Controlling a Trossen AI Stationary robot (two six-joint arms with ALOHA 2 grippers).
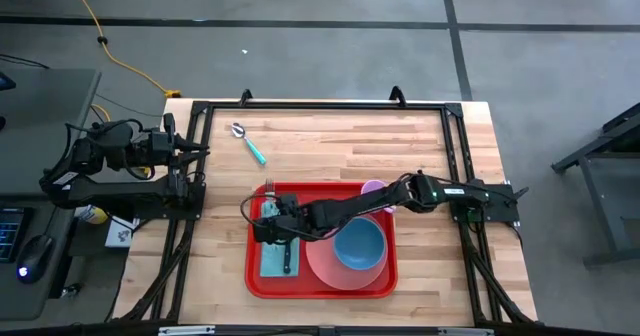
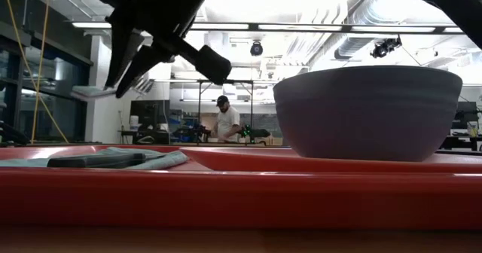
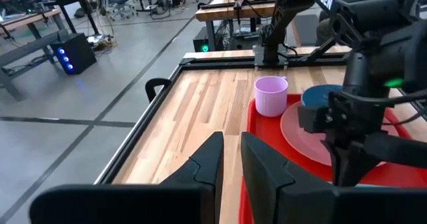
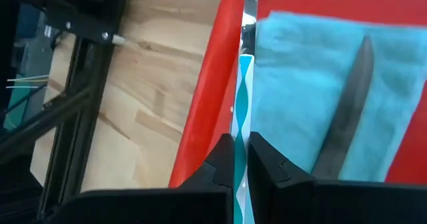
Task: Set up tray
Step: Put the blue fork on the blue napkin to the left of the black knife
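The red tray sits mid-table. It holds a pink plate with a blue bowl on it, and a light-blue napkin with a dark knife lying on top. My right gripper reaches from the right and hovers over the tray's left part, shut on a teal-handled utensil. A lilac cup stands at the tray's far edge. A teal-handled spoon lies on the wood. My left gripper waits slightly open at the table's left edge. My right gripper pinches the utensil's teal-and-white handle between its two fingers. The handle sticks out forward along the fingers, with its metal end farthest out. The utensil is lifted clear, above the napkin's left edge and the tray's left rim.
Bare wood lies left of the tray and across the table's far half. A black frame rail borders the table. In the low view a person stands far off in the room.
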